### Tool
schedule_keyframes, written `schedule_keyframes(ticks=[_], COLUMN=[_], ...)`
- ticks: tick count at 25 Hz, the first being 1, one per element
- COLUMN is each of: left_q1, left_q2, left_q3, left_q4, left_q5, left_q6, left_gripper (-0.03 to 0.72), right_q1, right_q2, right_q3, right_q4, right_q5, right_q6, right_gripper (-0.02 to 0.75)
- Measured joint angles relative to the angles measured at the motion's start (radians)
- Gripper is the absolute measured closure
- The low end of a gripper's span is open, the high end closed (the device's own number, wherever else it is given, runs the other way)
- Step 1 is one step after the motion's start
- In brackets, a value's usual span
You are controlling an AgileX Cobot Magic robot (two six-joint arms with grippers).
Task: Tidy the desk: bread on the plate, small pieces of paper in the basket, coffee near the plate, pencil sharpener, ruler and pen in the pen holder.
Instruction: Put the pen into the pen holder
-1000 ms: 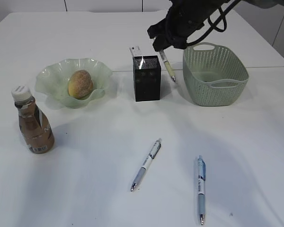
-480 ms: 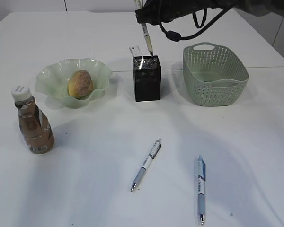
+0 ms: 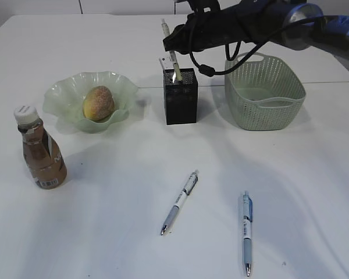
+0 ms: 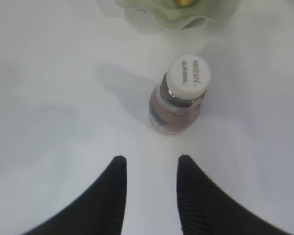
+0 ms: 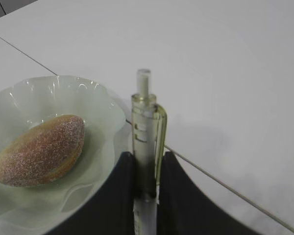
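My right gripper point(image 3: 172, 43) is shut on a pen with a yellow-green clip point(image 3: 165, 28), held nearly upright, its lower end inside the black pen holder point(image 3: 181, 102). The right wrist view shows that pen point(image 5: 146, 122) clamped between the jaws of the right gripper point(image 5: 148, 156). Bread point(image 3: 99, 103) lies on the green glass plate point(image 3: 64, 93). The coffee bottle point(image 3: 42, 156) stands left of the plate. My left gripper point(image 4: 152, 164) is open above the table, just short of the coffee bottle point(image 4: 181, 95), holding nothing. Two more pens point(image 3: 180, 202) point(image 3: 246, 231) lie on the table.
The green basket point(image 3: 291, 99) stands right of the pen holder, under my right arm. A white item point(image 3: 164, 61) sticks out of the holder's back left corner. No paper pieces, ruler or sharpener can be made out.
My right gripper has carried the pen left from beside the basket to over the pen holder, turned it upright and lowered its tip inside. The left gripper has not moved.
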Motion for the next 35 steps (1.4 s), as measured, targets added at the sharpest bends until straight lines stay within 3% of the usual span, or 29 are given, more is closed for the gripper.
schedule_keyframes(ticks=[14,18,20,25,35], left_q1=[0.0,0.0,0.0,0.0,0.0], left_q2=[0.0,0.0,0.004,0.008,0.008], left_q3=[0.0,0.0,0.0,0.0,0.0], left_q4=[0.0,0.0,0.0,0.0,0.0], left_q5=[-0.023,-0.023,-0.023,-0.025,-0.025], left_q6=[0.0,0.0,0.0,0.0,0.0], left_gripper=[0.45,0.45,0.45,0.45,0.45], right_q1=[-0.019,-0.04,-0.05,-0.052,-0.07], right_q2=[0.034,0.034,0.034,0.034,-0.002], right_q3=[0.0,0.0,0.0,0.0,0.0], right_q4=[0.013,0.015,0.017,0.023,0.058], right_q5=[0.057,0.096,0.115,0.145,0.224], right_q6=[-0.002,0.008,0.018,0.027,0.088], right_gripper=[0.619,0.549,0.468,0.391,0.382])
